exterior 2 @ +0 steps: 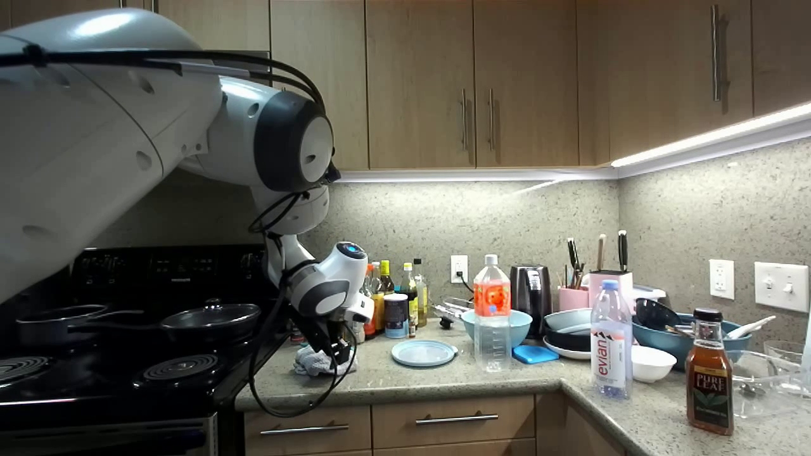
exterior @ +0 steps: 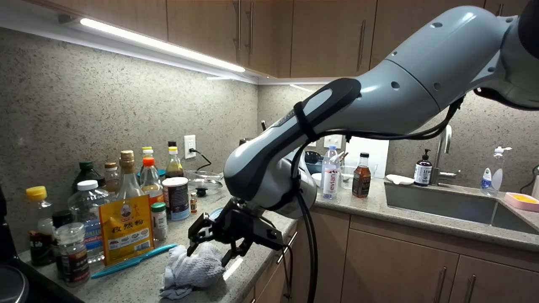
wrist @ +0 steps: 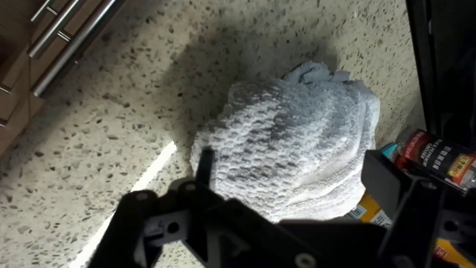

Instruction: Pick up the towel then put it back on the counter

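Towel [exterior: 194, 270] lies bunched; your claw [wrist: 290, 160] straddles it wide near nine and three o'clock in wrist view (presumably for pinching).

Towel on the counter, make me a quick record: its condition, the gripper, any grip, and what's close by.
towel: grayish-white, bunched, resting on the counter
gripper: open, low over the towel
grip: none evident; contact with the towel unclear
close by: long turquoise utensil lying down, yellow pouch standing
counter corner: evian bottle, upright
alongside the counter: black stove
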Tool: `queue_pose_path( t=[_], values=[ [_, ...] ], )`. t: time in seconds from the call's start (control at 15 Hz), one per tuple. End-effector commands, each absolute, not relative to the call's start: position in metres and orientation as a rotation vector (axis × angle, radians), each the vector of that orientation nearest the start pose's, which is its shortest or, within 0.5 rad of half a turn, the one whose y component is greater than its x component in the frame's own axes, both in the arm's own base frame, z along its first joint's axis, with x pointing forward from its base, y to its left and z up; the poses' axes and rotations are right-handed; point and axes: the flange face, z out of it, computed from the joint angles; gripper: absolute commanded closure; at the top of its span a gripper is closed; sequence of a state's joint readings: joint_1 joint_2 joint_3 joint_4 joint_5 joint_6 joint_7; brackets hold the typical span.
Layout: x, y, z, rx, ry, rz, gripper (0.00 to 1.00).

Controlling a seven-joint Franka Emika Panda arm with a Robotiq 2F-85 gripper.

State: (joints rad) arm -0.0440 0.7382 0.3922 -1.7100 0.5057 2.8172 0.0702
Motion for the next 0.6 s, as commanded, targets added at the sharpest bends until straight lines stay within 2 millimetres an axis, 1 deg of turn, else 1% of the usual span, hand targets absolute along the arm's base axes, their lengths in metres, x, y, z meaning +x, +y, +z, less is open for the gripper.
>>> queue_pose_path(
  t=[0.0, 0.13, 0.27, 0.53],
  values=[
    [0.675, 0.181, 0.223, -2.535, 0.483, -0.313, 0.0],
    [0.676, 0.187, 0.22, -2.537, 0.506, -0.304, 0.0],
    [0.675, 0.201, 0.214, -2.531, 0.549, -0.288, 0.0],
    [0.665, 0.236, 0.199, -2.514, 0.652, -0.235, 0.0]
  ],
)
